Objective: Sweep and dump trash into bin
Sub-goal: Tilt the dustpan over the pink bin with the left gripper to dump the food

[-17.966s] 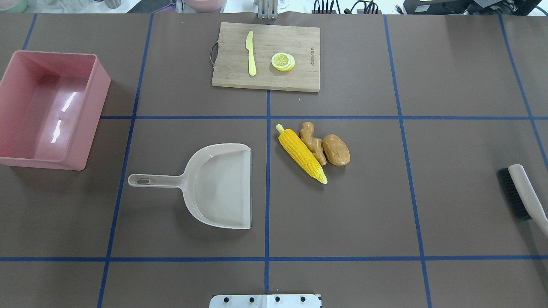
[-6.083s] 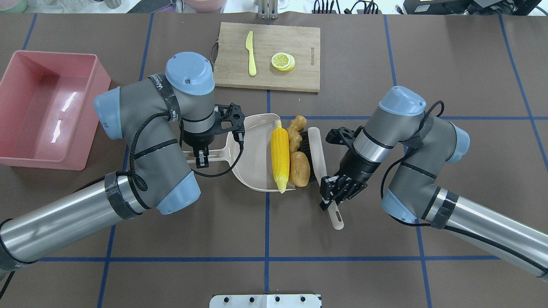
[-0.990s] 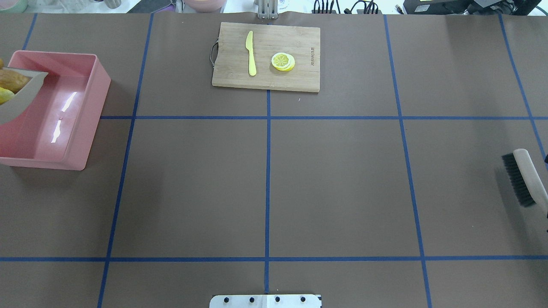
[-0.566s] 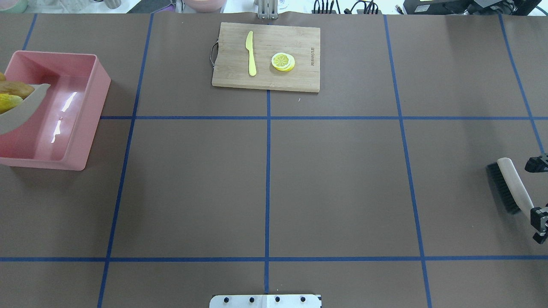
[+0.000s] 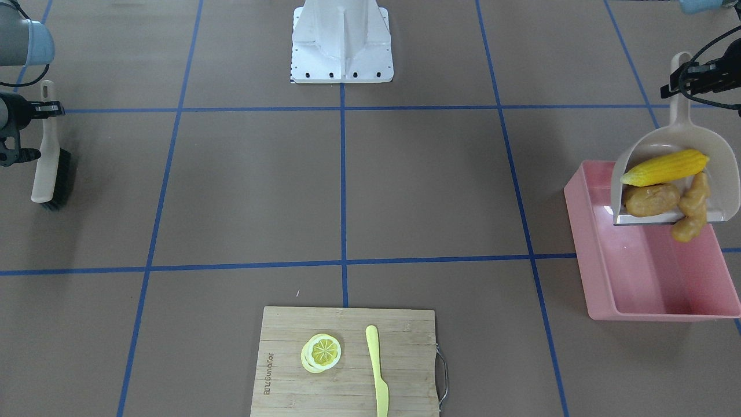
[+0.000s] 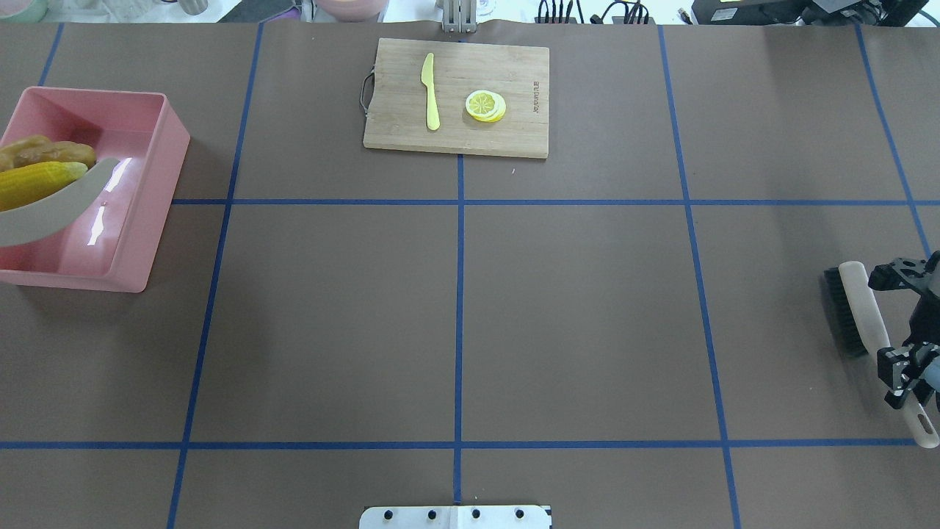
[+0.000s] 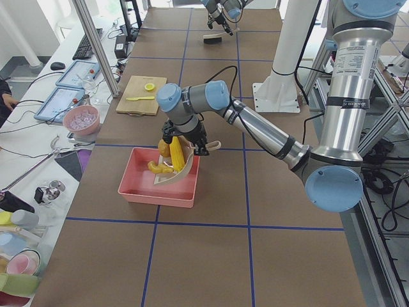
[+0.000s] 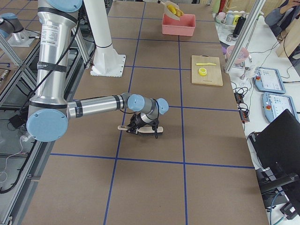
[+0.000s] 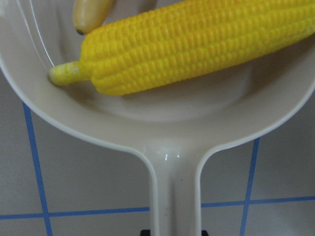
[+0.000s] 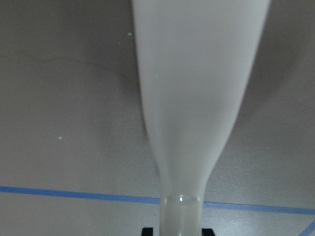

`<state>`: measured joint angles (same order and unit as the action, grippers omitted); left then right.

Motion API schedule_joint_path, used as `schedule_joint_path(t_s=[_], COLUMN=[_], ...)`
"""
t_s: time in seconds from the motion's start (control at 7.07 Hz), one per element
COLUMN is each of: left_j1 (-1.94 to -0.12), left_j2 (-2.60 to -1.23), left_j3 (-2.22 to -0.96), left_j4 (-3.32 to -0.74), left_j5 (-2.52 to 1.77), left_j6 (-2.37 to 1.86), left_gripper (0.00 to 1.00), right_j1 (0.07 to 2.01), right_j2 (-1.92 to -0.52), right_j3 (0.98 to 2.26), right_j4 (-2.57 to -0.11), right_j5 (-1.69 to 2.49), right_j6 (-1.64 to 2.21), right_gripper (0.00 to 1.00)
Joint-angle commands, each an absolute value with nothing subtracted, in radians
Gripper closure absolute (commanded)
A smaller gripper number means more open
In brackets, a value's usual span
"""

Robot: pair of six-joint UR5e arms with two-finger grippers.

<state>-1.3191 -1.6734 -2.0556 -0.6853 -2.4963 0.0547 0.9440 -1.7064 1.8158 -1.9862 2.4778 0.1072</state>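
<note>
My left gripper (image 5: 682, 84) is shut on the handle of the beige dustpan (image 5: 718, 174) and holds it tilted above the pink bin (image 5: 584, 249). The yellow corn cob (image 5: 666, 166), brown potato (image 5: 651, 200) and tan ginger root (image 5: 692, 211) lie at the pan's lip, the ginger hanging over it. In the overhead view the corn (image 6: 37, 184) and potato (image 6: 55, 153) show above the bin (image 6: 158, 184). My right gripper (image 6: 907, 366) is shut on the handle of the brush (image 6: 852, 308), low at the table's right edge.
A wooden cutting board (image 6: 455, 99) with a yellow knife (image 6: 429, 92) and lemon slices (image 6: 485, 105) lies at the far middle. The robot's base plate (image 6: 455, 516) is at the near edge. Blue tape lines cross the brown table.
The dustpan has moved further over the bin and the foods have slid toward its lip. My right gripper has carried the brush inward from the table's right edge.
</note>
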Motion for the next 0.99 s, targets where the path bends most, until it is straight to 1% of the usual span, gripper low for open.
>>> schedule_joint_path(t_s=[0.0, 0.28, 0.42, 0.57, 0.71, 0.85], left_j1=[-1.293, -1.281, -1.275, -1.275, -1.278, -1.282], left_j2=[-1.675, -1.701, -1.739, -1.817, -1.898, -1.945], left_j3=[-2.060, -2.045, -1.995, -1.932, -1.828, -1.759], left_j4=[-0.502, -0.412, -0.388, -0.329, -0.271, -0.238], left_j5=[-2.497, -2.497, -2.491, -2.485, -2.471, -2.427], left_j6=[0.164, 0.184, 0.201, 0.207, 0.263, 0.326], left_gripper=[1.00, 1.00, 1.00, 1.00, 1.00, 1.00], right_j1=[0.942, 0.956, 1.007, 1.072, 1.174, 1.292], right_j2=[-1.697, -1.697, -1.697, -1.697, -1.669, -1.663], right_j3=[1.812, 1.831, 1.842, 1.868, 1.900, 1.907], right_j4=[-1.985, -1.986, -1.988, -1.988, -1.990, -1.985], right_j5=[2.473, 2.441, 2.438, 2.400, 2.329, 2.310], right_j6=[0.112, 0.110, 0.103, 0.103, 0.098, 0.062], right_gripper=[0.00, 0.00, 0.00, 0.00, 0.00, 0.00])
